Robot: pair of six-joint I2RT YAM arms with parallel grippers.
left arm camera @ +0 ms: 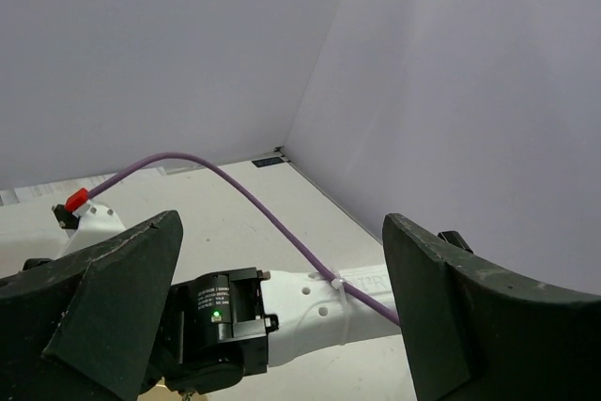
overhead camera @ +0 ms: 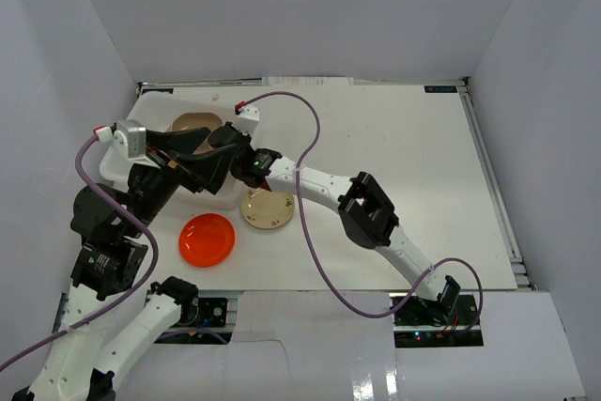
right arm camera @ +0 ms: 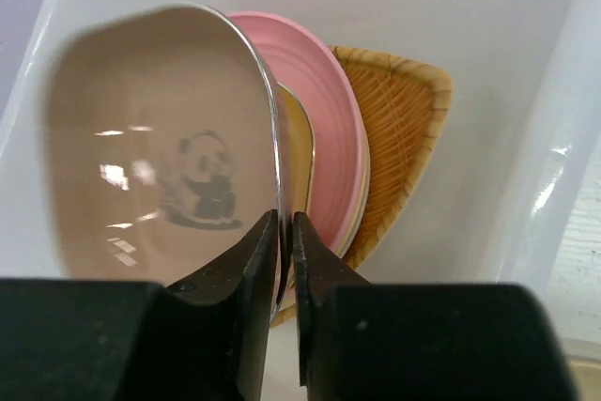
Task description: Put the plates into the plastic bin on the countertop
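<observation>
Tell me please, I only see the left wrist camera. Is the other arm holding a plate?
Observer: Yes. The right end effector is shut on the rim of a brown plate with a panda picture.
Operator: Are there plates in the bin already?
Observer: Yes, the right wrist view shows a pink plate and a woven fan-shaped plate leaning inside the plastic bin.
Operator: Are any plates outside it?
Observer: Two lie on the countertop near the bin: a red-orange plate and a cream plate.
</observation>
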